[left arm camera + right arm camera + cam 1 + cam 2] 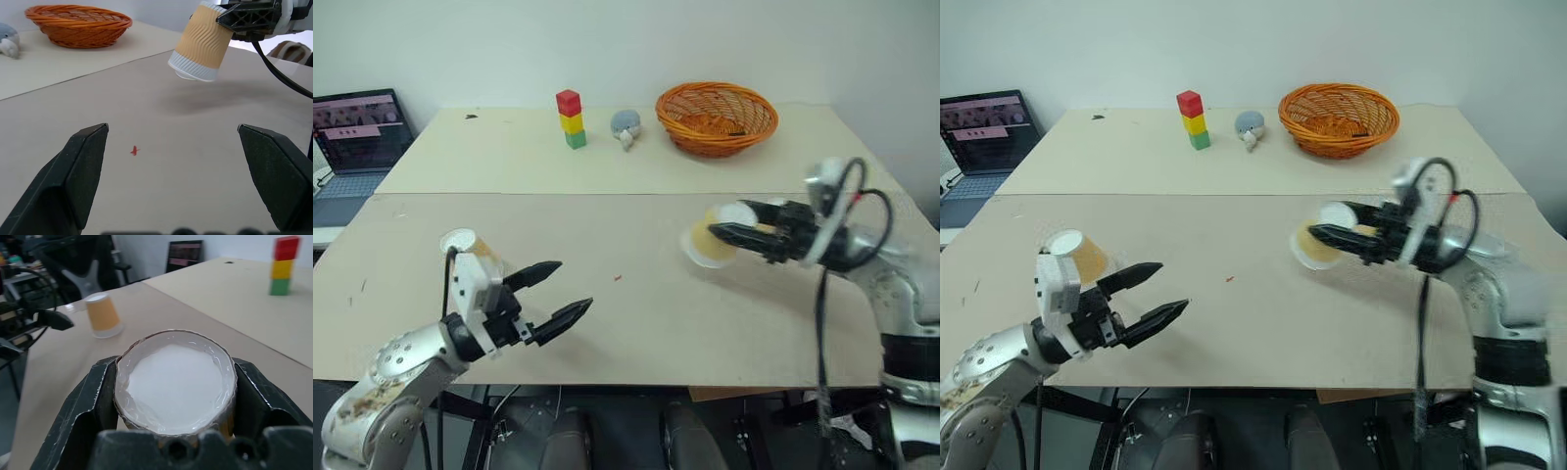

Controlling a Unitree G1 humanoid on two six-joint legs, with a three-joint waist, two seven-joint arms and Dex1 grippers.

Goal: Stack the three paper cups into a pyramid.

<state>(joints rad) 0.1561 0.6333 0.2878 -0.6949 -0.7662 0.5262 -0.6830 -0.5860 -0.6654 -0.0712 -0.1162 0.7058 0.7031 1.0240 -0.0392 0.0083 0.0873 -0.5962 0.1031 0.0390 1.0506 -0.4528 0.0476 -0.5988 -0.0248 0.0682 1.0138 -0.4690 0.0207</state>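
My right claw (729, 233) is clamped on one paper cup (203, 43), held upside down at a tilt above the counter (636, 294) with the fingers gripping near its white base. My left claw (563, 291) is spread wide and holds nothing. A second cup (1077, 253) stands upside down on the counter just beside my left wrist, well apart from the held cup. Cups counted: three. Farther back: one wicker basket (717, 117), one block tower (571, 118) of three blocks, one grey toy (626, 126), one laptop (357, 142).

The right gripper (722, 233) holds a tan-orange paper cup (710, 243) upside down at a tilt above the beige table (636, 323). The left gripper (566, 292) hangs open beside a second upturned tan-orange cup (468, 245).
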